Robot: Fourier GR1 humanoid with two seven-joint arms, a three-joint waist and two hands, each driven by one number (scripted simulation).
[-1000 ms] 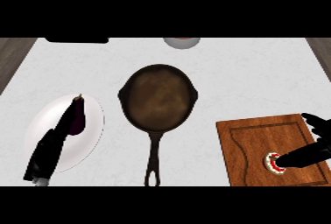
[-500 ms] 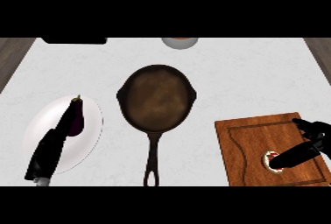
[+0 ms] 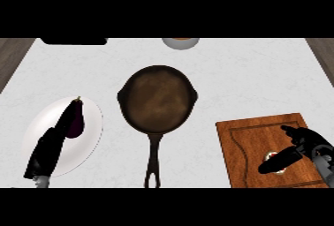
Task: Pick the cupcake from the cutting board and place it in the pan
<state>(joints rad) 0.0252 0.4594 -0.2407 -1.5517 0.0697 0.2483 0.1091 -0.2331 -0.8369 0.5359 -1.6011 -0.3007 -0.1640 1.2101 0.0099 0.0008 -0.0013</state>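
Round dark iron pan [image 3: 158, 99], wooden cutting board [image 3: 257, 141]. Right hand [image 3: 305, 148] is open over the mostly hidden cupcake [image 3: 272, 157]. Left hand [image 3: 52, 143] straight, holding nothing.

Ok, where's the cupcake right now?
In the head view the cupcake sits at lower right on the cutting board, mostly hidden under the right hand, right of the pan.

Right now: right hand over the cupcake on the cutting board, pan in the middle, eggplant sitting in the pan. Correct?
One error. The eggplant lies on the white plate at the left, not in the pan, as the head view shows. The rest stands: the right hand is over the cupcake on the cutting board.
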